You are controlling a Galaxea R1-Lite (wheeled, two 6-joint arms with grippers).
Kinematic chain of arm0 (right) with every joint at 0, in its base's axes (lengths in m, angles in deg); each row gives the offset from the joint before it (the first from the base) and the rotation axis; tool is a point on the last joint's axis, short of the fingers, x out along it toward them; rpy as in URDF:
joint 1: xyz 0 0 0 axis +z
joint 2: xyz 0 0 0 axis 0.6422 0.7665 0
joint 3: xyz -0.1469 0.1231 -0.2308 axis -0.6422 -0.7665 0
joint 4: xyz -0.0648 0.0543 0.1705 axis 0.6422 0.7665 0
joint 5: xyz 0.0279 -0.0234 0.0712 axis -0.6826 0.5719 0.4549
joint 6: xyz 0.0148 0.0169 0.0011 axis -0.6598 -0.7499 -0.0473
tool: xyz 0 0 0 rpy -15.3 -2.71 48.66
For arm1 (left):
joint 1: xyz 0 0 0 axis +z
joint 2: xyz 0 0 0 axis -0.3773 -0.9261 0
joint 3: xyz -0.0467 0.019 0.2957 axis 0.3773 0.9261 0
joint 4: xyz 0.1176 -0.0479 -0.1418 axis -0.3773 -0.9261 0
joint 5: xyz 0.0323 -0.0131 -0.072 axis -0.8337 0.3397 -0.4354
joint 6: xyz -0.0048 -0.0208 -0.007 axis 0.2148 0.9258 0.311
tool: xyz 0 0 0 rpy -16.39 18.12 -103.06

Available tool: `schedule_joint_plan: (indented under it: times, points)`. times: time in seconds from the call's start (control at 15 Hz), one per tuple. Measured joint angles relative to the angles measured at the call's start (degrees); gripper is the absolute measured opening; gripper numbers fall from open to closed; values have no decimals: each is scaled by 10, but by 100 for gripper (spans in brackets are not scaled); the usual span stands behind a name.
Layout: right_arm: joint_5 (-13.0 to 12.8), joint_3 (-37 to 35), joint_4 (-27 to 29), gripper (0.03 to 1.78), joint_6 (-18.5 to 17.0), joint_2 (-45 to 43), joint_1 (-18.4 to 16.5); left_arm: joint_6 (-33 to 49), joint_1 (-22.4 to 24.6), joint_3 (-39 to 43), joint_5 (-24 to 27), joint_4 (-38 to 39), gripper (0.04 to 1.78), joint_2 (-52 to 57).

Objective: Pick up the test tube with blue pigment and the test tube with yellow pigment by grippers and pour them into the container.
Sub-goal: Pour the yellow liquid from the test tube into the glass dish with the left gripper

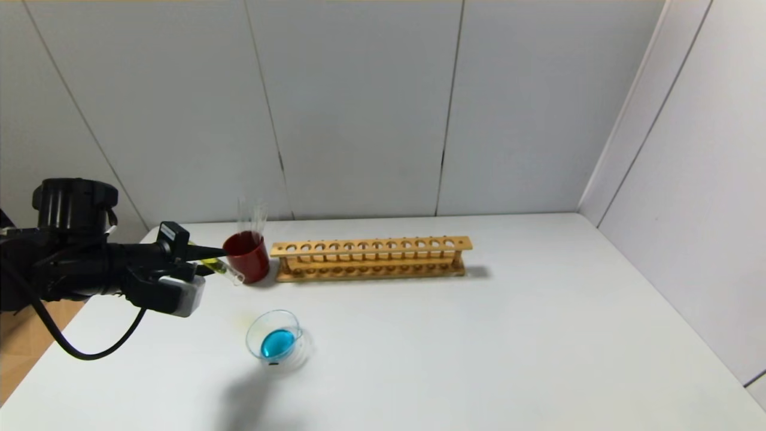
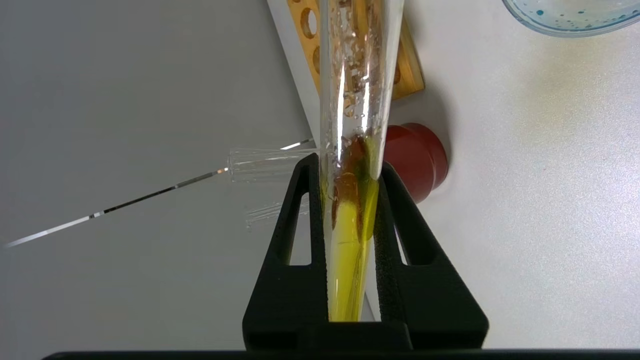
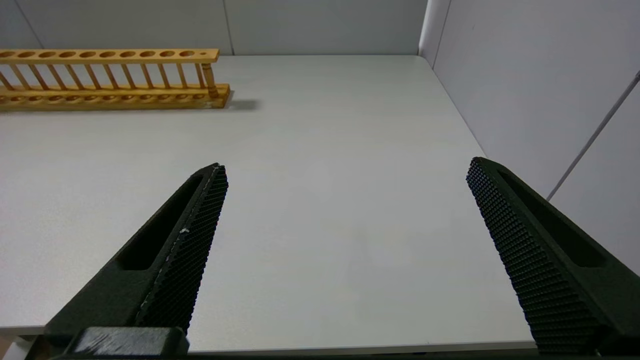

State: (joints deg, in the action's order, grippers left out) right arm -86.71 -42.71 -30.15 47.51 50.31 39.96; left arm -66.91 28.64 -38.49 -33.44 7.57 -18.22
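The left claw hangs above the table at its left side, just beside the dark red cup. Its fingers are clamped narrow on the test tube with yellow pigment, which runs lengthwise between them. In the head view this tube lies tilted, close to level: its long axis runs from the claw out toward the right and slightly downward, its open mouth ending in front of the red cup's lower wall. In the left wrist view the yellow liquid sits in the part of the tube gripped between the fingers, while the clear upper length carries droplets and extends away past the claw tips.

The container, a low clear glass dish, stands on the table nearer the robot than the cup and a little to the right of the claw. It holds a pool of blue liquid. The tube's mouth is about over the dish, high above it.

Clear tubes stand upright in the red cup. A long wooden rack lies just to the right of the cup, its row of holes showing no tubes.

The right claw is spread wide with nothing between its fingers, held over bare table at the right side, the rack's end well ahead of it.
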Motion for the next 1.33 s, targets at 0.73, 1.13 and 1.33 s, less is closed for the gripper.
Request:
schedule_joint_plan:
  times: [0.73,1.13,1.33]
  points:
    - [0,0,0,175,0,0,0,-2,-3,1,0,30,31,-15]
    - [0,0,0,175,0,0,0,-1,-3,-1,2,46,31,-15]
    - [0,0,0,175,0,0,0,-1,-3,-1,2,52,31,-17]
